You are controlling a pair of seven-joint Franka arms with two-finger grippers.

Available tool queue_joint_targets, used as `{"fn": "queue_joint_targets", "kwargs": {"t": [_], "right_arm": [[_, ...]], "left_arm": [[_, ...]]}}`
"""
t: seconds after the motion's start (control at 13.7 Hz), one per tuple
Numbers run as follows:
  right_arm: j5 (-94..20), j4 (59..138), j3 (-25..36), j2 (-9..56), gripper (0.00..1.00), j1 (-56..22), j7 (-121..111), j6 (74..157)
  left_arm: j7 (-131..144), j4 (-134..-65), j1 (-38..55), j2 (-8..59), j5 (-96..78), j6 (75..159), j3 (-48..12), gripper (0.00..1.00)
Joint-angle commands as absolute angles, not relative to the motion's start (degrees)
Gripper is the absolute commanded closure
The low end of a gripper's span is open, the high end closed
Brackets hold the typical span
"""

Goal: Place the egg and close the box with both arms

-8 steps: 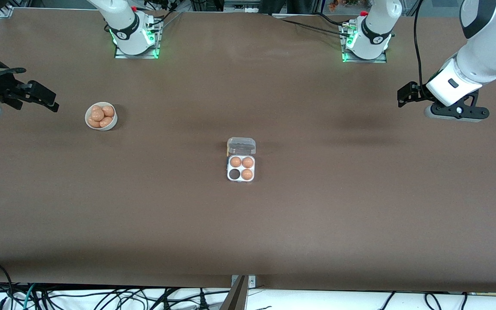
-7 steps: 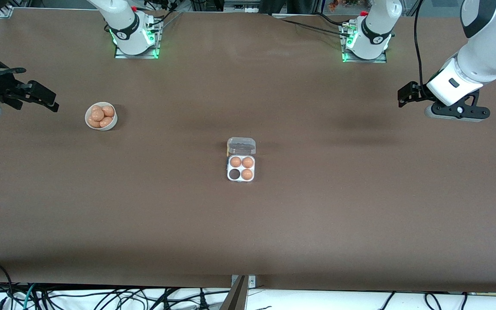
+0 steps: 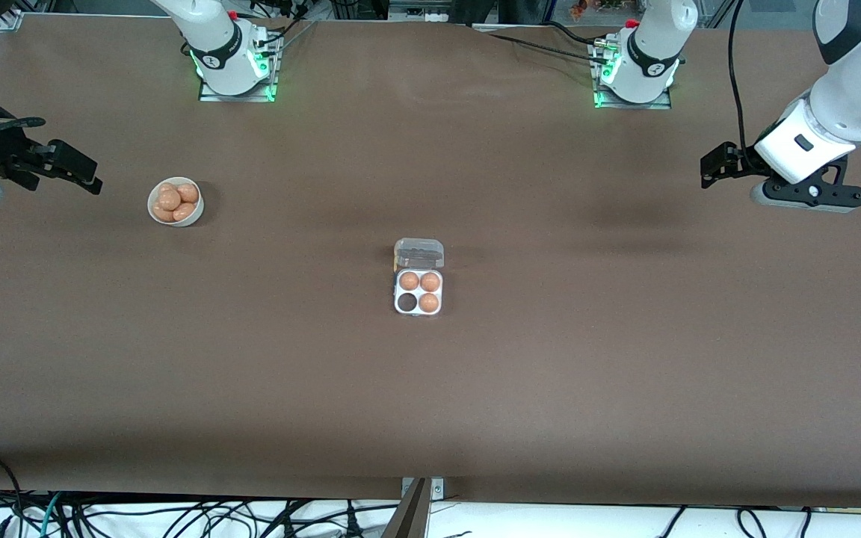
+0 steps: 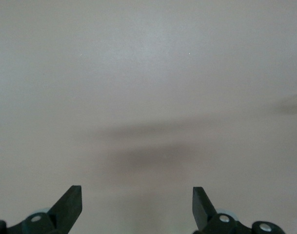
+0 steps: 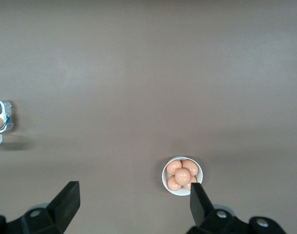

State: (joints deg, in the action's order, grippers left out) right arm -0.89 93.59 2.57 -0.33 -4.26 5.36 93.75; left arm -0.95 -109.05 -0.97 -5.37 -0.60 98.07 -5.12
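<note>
The brown matte table (image 3: 430, 388) carried only two groups of things, well apart, with bare surface between them. A small round white bowl (image 3: 176, 202) sat toward the right arm's end of the table, heaped with smooth orange-brown eggs (image 3: 175, 199); about five could be counted, though the pile hid part of the count. The box (image 3: 418, 278), a small square clear-plastic case, lay near the middle of the table, nearer to the front camera than the bowl. Its transparent lid (image 3: 419, 254) stood open, hinged on the side farther from the front camera. The pale tray had four round cells: three held an egg each, and one cell (image 3: 406, 302), the one nearer the camera toward the right arm's end, was dark and empty. The right gripper (image 5: 133, 202) hung over the table just beside the bowl, fingers spread wide, holding nothing. The left gripper (image 4: 137, 204) hung over bare table at the left arm's end, fingers likewise wide apart and empty. Cables (image 3: 176, 515) lay below the table's near edge.
</note>
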Motion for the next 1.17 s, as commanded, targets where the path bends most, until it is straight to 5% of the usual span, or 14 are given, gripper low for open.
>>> {"fn": "queue_joint_targets", "kwargs": {"t": [0.0, 1.1], "right_arm": [[-0.3, 93.1, 2.6, -0.7, 0.00, -4.4, 4.4, 93.5], [-0.3, 93.1, 2.6, -0.8, 0.00, -4.4, 4.5, 93.5]], "left_arm": [[-2.4, -108.0, -1.3, -4.7, -0.2, 97.9, -5.3, 0.00], [-1.5, -107.6, -1.2, -3.6, -0.4, 97.9, -5.4, 0.00]]}}
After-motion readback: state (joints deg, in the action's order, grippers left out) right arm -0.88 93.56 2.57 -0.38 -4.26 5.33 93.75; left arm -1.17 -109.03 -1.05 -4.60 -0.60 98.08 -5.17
